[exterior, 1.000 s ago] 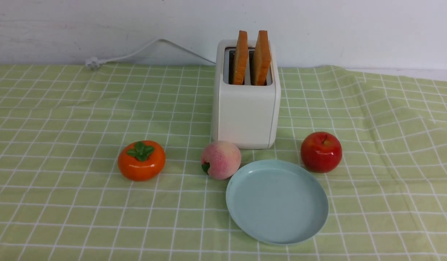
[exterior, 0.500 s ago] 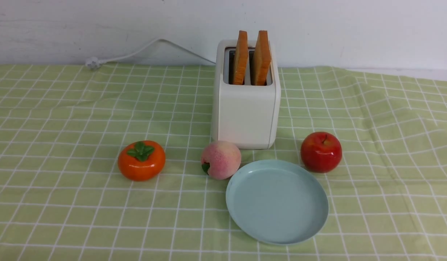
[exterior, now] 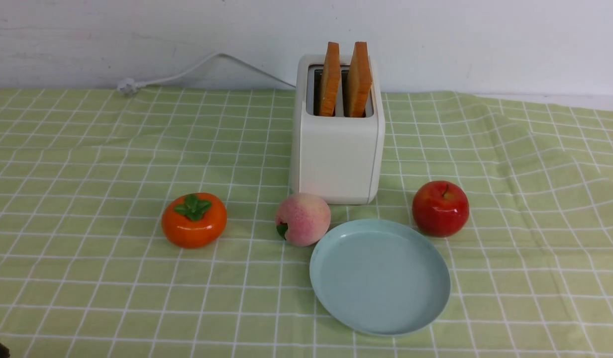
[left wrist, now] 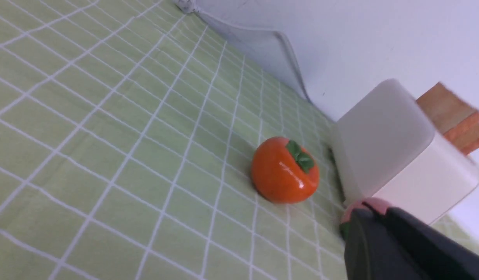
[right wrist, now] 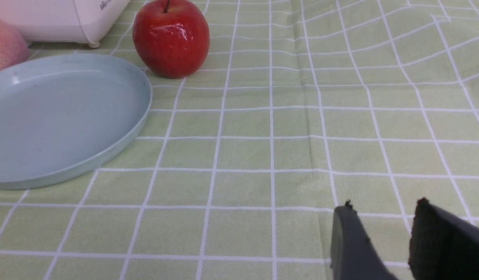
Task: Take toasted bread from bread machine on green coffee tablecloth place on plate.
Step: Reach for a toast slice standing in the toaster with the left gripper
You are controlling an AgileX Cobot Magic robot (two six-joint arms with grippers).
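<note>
Two slices of toasted bread (exterior: pixel 330 79) (exterior: pixel 359 79) stand upright in the slots of the cream-white bread machine (exterior: pixel 336 149), at the back middle of the green coffee tablecloth (exterior: pixel 87 149). The pale blue plate (exterior: pixel 379 276) lies bare in front of it. My left gripper (left wrist: pixel 373 210) is shut with nothing in it, low over the cloth, and points toward the bread machine (left wrist: pixel 395 155) and its toast (left wrist: pixel 449 112). My right gripper (right wrist: pixel 384 205) is open and holds nothing, over the cloth to the right of the plate (right wrist: pixel 144 97).
An orange persimmon (exterior: pixel 193 220) sits left of the plate, a pink peach (exterior: pixel 302 219) touches the plate's far-left rim, and a red apple (exterior: pixel 440 208) stands just behind its right side. The white cord (exterior: pixel 187 72) runs along the back wall. The cloth is wrinkled at the right.
A dark bit of the left arm has come into the bottom-left corner of the front view. Nothing on the cloth has moved.
</note>
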